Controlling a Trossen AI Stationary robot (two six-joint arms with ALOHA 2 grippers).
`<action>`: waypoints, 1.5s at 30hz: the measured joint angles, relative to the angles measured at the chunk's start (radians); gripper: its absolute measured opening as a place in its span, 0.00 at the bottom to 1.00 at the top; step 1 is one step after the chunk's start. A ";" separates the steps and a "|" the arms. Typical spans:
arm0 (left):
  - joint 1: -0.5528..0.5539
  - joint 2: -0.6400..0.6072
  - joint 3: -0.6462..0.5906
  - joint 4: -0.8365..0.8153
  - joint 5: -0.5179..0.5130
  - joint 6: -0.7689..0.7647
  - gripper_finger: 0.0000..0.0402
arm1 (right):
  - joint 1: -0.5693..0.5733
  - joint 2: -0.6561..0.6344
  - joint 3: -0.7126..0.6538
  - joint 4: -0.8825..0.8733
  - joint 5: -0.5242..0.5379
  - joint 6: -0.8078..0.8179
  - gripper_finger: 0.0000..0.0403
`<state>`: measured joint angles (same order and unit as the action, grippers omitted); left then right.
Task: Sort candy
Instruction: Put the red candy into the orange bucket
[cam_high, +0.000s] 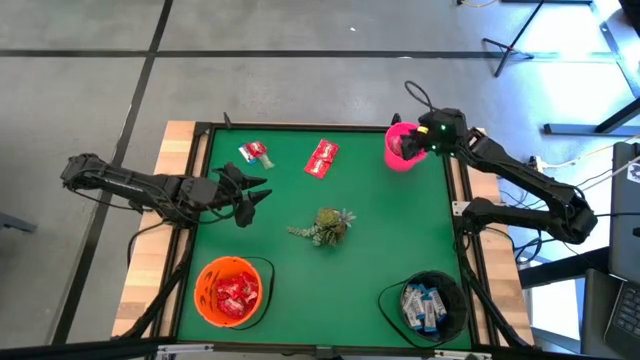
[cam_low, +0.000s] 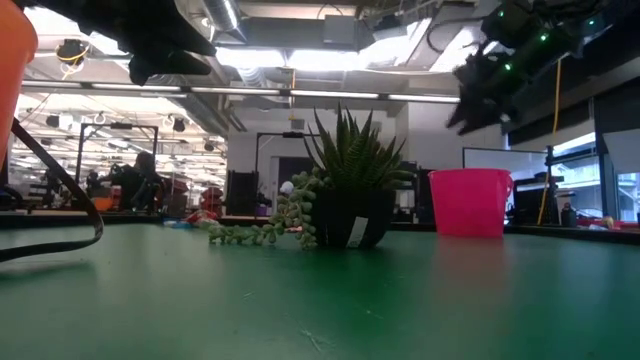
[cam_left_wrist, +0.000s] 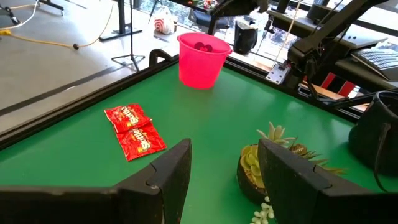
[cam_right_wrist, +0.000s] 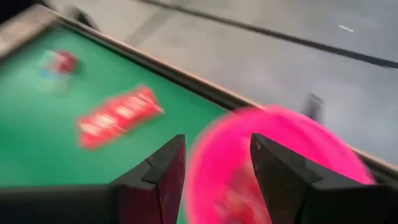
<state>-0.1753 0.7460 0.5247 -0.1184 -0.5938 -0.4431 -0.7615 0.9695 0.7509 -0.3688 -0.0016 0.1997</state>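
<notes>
The red packets (cam_high: 321, 158) near the table's (cam_high: 380, 230) far edge look light, crinkly and slippery, best pinched across the middle; the right gripper (cam_high: 414, 143) hangs open and empty above the pink cup (cam_high: 398, 158), the left gripper (cam_high: 248, 196) open and empty near the left edge.

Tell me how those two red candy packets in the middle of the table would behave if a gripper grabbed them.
The red candy packets lie flat and look thin, so probably light and floppy. Their shiny wrappers may be slippery, and the pair, lying edge to edge, could separate when lifted.
</notes>
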 joint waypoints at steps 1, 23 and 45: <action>0.000 0.000 0.000 0.000 0.000 0.000 0.44 | 0.010 0.000 0.000 0.041 -0.037 0.010 0.45; 0.000 0.000 0.000 -0.001 -0.007 -0.026 0.44 | 0.337 0.494 0.188 0.490 -0.135 -0.100 0.45; 0.000 0.000 0.000 -0.005 0.038 -0.022 0.44 | 0.295 0.952 0.611 0.130 -0.014 -0.161 0.72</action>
<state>-0.1753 0.7460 0.5247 -0.1230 -0.5553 -0.4647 -0.4669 1.9219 1.3617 -0.2392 -0.0159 0.0389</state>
